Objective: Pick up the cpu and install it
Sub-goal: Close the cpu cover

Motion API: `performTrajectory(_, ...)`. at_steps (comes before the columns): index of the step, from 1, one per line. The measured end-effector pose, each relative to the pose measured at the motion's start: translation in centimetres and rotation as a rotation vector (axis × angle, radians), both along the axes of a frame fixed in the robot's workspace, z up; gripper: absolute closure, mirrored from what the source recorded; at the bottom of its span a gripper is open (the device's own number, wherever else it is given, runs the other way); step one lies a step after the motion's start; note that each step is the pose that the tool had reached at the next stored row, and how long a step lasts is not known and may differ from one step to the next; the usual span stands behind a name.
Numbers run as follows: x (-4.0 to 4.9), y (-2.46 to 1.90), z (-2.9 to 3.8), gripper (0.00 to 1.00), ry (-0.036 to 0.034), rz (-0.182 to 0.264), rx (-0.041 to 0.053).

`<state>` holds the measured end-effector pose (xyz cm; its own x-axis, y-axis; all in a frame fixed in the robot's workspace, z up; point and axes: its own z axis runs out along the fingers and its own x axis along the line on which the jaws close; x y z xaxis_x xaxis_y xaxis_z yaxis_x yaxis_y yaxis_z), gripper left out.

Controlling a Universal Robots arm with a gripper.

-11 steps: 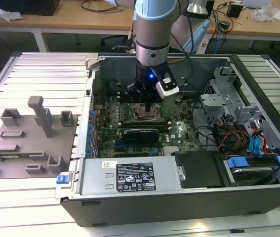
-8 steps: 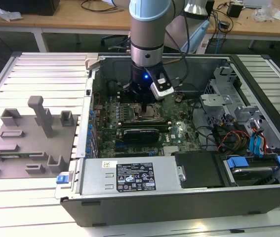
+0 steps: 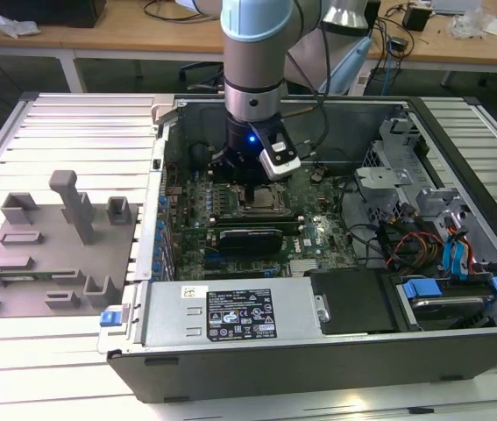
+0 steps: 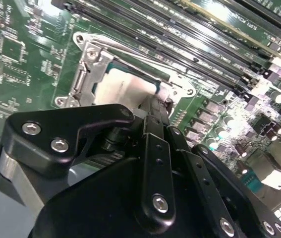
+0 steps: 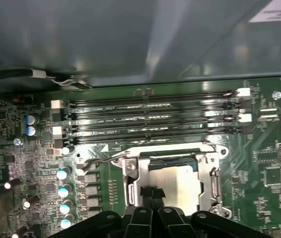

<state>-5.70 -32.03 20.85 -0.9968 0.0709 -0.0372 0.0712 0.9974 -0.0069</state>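
Note:
The cpu (image 5: 177, 186) lies flat inside the open metal-framed socket (image 5: 130, 173) on the green motherboard, its silvery top facing up; it also shows in the second wrist view (image 4: 123, 89). My gripper (image 5: 151, 192) hangs straight down over the socket, its two black fingertips close together at one edge of the cpu (image 3: 270, 200). The fingers (image 4: 155, 119) run as one narrow dark bar to the chip's corner, with nothing visible between them. The gripper looks shut. Whether the tips touch the chip I cannot tell.
The arm reaches into an open computer case (image 3: 318, 360) with a power supply (image 3: 230, 311) at the front and drive bays with cables (image 3: 423, 219) on the exterior view's right. Memory slots (image 5: 150, 119) run beside the socket. A grey tray with upright blocks (image 3: 46, 254) sits left of the case.

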Motion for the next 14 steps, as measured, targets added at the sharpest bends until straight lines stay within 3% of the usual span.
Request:
performTrajectory(8, -0.98, 0.0, -0.38, 0.89, 0.0002, 0.0, -0.0003)
performTrajectory(14, -0.97, 0.0, -0.56, 0.89, 0.0003, 0.0, -0.0002)
